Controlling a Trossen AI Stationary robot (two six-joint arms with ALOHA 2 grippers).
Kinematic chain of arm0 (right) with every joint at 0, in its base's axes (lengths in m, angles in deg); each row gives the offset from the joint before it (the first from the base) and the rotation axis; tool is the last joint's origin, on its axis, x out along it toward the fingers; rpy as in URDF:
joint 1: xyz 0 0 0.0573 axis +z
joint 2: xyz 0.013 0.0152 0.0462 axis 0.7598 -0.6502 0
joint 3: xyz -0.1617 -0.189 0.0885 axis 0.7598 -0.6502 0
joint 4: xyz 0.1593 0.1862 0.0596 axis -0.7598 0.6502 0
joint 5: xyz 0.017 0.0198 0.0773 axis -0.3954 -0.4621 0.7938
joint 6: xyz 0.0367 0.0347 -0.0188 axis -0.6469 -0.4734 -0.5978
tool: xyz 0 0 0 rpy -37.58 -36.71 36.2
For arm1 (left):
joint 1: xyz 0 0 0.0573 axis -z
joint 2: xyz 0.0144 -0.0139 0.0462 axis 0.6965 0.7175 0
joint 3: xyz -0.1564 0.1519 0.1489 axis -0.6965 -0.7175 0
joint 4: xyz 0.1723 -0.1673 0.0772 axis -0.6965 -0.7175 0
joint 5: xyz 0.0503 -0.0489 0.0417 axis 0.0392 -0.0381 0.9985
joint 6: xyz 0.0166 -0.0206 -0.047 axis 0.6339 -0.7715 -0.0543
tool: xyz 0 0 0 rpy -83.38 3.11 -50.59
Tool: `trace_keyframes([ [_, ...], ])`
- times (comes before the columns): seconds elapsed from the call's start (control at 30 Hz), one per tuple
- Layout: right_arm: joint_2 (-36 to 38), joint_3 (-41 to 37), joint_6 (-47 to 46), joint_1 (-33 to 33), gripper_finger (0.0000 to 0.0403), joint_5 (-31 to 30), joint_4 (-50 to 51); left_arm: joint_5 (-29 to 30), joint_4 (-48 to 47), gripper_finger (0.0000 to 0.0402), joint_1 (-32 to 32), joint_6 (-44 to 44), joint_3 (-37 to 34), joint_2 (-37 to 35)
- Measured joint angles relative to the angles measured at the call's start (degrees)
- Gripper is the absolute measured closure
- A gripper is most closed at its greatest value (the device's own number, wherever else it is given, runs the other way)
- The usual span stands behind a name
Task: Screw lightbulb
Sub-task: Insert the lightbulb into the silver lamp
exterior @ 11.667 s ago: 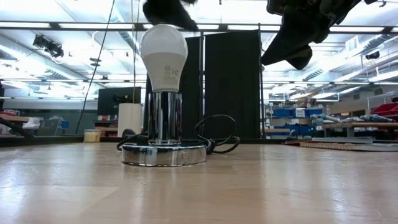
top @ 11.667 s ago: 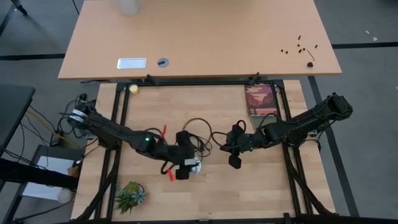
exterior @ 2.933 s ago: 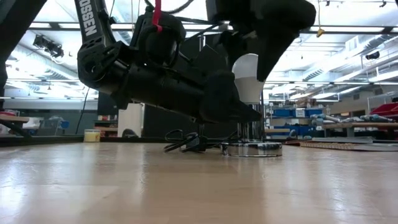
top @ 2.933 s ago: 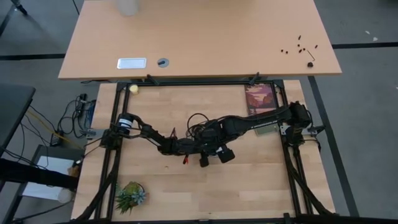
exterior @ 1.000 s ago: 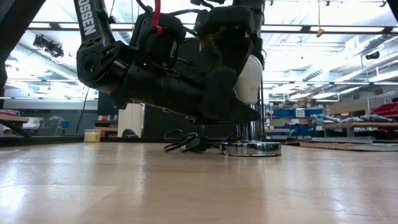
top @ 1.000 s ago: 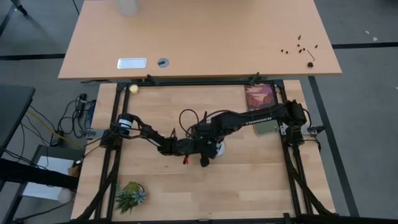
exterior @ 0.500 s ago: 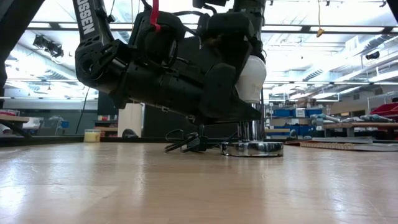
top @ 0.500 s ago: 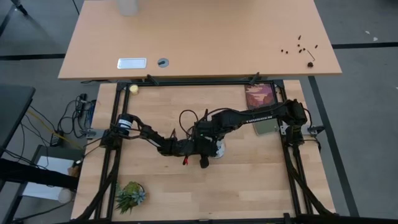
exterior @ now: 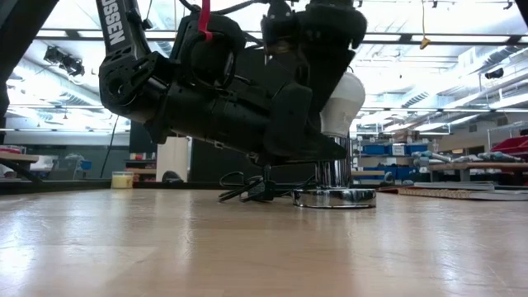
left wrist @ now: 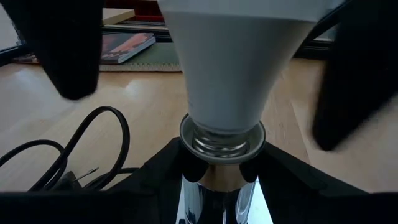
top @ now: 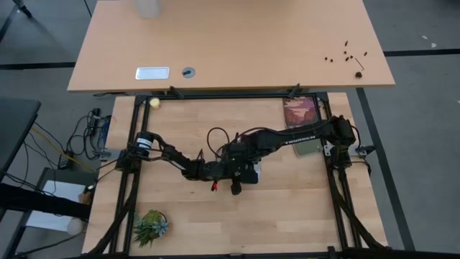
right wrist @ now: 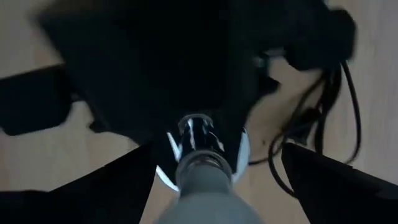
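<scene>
Here left hand (exterior: 318,148) screens lightbulb (exterior: 345,103); cord (left wrist: 59,152) beside.

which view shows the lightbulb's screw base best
The left wrist view: the lightbulb sits with its screw base partly in the socket. The low view shows only the bulb's side behind the arms; the high view hides it; the right wrist view blurs it.
</scene>
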State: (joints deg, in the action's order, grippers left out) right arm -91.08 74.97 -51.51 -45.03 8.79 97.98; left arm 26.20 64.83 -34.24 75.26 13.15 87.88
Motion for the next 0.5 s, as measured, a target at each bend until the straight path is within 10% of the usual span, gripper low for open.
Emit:
trace_keyframes([
  [0.5,0.1,7.5,6.1,0.4,0.0052,2.0,1.7,-0.1,-0.1,0.0218,0.0,-0.2,0.0,0.0],
])
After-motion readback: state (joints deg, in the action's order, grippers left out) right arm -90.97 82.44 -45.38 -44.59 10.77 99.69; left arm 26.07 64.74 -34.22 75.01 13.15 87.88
